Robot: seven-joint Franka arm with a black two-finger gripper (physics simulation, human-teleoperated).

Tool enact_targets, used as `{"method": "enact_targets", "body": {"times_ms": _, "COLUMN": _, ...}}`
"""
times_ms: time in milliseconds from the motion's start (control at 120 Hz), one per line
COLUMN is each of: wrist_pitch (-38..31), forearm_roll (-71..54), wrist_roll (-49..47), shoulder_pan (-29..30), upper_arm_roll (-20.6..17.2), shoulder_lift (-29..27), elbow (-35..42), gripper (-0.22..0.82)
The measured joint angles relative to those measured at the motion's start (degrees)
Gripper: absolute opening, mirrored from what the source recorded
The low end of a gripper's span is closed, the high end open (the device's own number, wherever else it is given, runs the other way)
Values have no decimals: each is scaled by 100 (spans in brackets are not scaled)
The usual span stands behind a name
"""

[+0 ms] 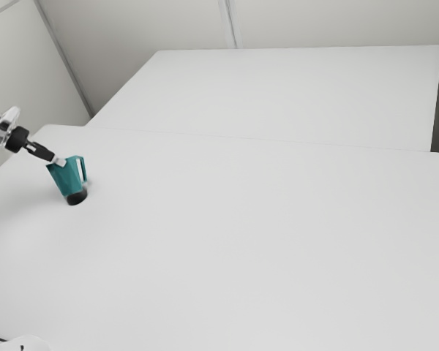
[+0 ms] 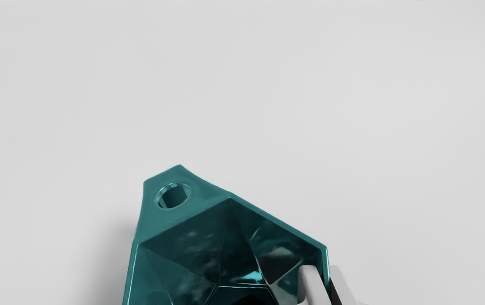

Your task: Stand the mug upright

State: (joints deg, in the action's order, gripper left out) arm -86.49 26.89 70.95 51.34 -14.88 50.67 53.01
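A teal, faceted mug point(image 1: 66, 178) is at the exterior view's left, on or just above the white tabletop point(image 1: 241, 234); whether its base bears on the surface, I cannot tell. Its mouth is upward, but the body looks tilted, the top leaning toward the exterior view's left. The pincer point(image 1: 60, 161) is clamped on the mug's wall at the rim, one pale finger point(image 2: 311, 284) inside and the other point(image 2: 341, 283) outside.

The likeliest trouble is a topple: letting go during the lean could tip the mug over. Held at one edge of a thin wall, it might also pivot or slip. A sideways pull-out could drag it by the inside finger.

The mug widens toward an angular, glossy mouth, with a black base point(image 1: 76, 198), a slim handle point(image 1: 83, 170) and a round hole point(image 2: 172, 195) in the flat corner beside the mouth.
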Motion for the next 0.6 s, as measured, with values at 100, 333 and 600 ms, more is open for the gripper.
{"method": "enact_targets", "body": {"times_ms": 100, "wrist_pitch": -274, "forearm_roll": -309, "wrist_roll": 4, "shoulder_pan": 108, "upper_arm_roll": -398, "shoulder_lift": -339, "elbow": 478, "gripper": -18}}
{"method": "enact_targets", "body": {"times_ms": 333, "wrist_pitch": -1570, "forearm_roll": -617, "wrist_roll": 53, "shoulder_pan": 156, "upper_arm_roll": -652, "shoulder_lift": -1822, "elbow": 2600, "gripper": -18}}
{"method": "enact_targets", "body": {"times_ms": 600, "wrist_pitch": -3291, "forearm_roll": -488, "wrist_roll": 178, "shoulder_pan": 159, "upper_arm_roll": -1093, "shoulder_lift": -3070, "elbow": 4501, "gripper": -18}}
